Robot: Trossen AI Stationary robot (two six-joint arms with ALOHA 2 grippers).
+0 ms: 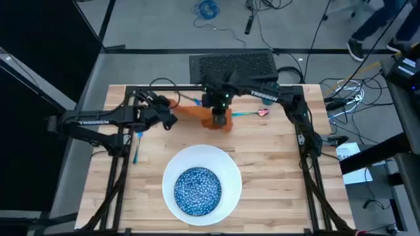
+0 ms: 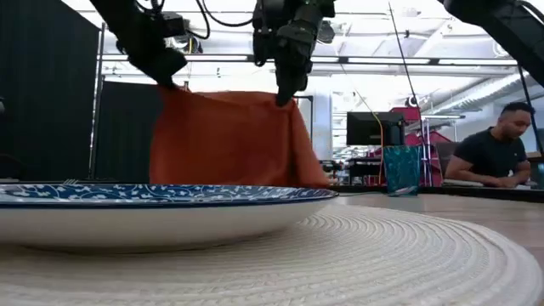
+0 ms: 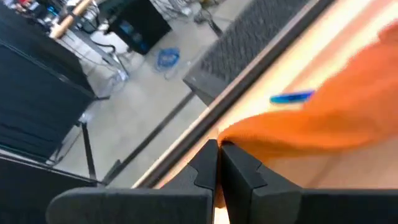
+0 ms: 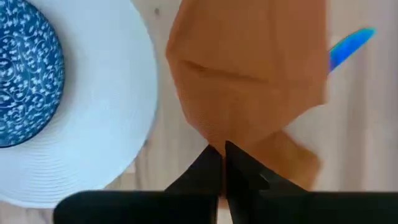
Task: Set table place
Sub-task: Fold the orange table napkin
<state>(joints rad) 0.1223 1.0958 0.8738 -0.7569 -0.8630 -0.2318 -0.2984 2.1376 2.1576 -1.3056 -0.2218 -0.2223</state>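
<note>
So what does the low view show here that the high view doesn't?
Only the low view shows the orange napkin hanging lifted between both grippers, a teal cup, and a seated person behind. Only the high view shows the whole white woven mat, and a light-blue utensil by the left arm. Both show the blue bowl, left gripper and right gripper.

Two grippers up high, each pinching a top corner of the orange napkin (image 2: pixel 229 140): left gripper (image 2: pixel 163 78), right gripper (image 2: pixel 283 95). Cloth hangs taut between them, lifted. Below, nearer, blue patterned bowl (image 2: pixel 161 194) on woven mat (image 2: pixel 357 255). Teal cup (image 2: pixel 401 170) beyond right gripper; seated person (image 2: pixel 497 149) farther.
</note>
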